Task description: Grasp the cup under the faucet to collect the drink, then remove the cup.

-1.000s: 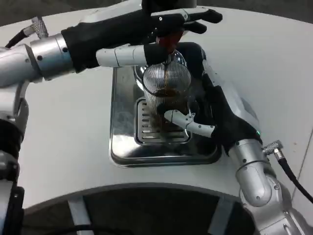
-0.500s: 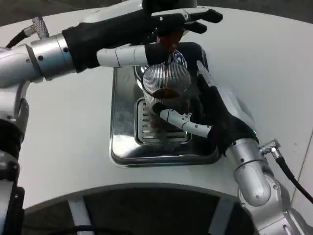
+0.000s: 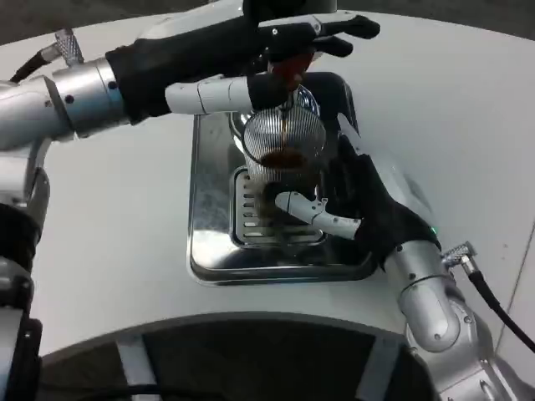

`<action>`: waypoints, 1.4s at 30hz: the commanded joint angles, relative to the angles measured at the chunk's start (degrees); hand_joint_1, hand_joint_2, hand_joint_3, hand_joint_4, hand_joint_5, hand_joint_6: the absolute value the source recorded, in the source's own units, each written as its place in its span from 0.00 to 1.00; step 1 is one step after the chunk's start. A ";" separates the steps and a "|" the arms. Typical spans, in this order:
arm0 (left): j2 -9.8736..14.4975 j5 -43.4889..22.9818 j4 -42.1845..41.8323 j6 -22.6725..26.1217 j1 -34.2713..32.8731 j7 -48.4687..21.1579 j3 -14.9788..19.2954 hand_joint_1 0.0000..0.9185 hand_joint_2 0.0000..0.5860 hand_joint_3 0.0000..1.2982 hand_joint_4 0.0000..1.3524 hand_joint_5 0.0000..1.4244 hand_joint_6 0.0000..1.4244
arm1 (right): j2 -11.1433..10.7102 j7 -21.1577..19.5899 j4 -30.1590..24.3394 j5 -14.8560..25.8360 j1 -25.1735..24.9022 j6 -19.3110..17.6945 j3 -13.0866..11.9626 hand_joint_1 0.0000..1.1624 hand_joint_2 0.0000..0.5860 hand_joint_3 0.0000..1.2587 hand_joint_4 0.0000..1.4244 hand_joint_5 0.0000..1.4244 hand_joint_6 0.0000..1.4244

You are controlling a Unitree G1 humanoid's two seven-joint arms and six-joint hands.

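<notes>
The right hand (image 3: 368,205) is in at the drip tray (image 3: 213,242), open around the cup (image 3: 284,154): its thumb (image 3: 313,213) curls across the near side of the ribbed glass low down, while the other fingers (image 3: 347,138) reach up along the cup's far right side, so the glass sits between them, not gripped. The cup stands upright just off the hand's palm, on the slotted grate (image 3: 247,213) of the metal tray, and there is dark drink (image 3: 282,159) pooled inside it, with a thin dark stream (image 3: 287,125) running down into it from directly above. Up over the cup, beyond the right hand's fingertips, is the red faucet nozzle (image 3: 288,71), and the left hand (image 3: 276,46) lies stretched across the top of the machine there, its black fingers laid flat over the dispenser and 1 white finger (image 3: 209,94) extended just below, level with the cup's rim. Whether that left hand is pressing something or merely resting on the top cannot be told; it has the red nozzle between its fingers. The tray sits on the white table (image 3: 109,234), to the left of the right wrist, and a black cable (image 3: 497,305) trails off behind that wrist toward the right edge.
</notes>
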 commanded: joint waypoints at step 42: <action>-1.07 -6.11 -7.85 24.69 4.59 -6.76 9.46 0.00 0.08 0.11 0.03 0.12 0.03 | 1.69 -1.75 -3.76 -0.78 0.86 0.18 0.44 0.46 0.33 0.00 0.00 0.00 0.00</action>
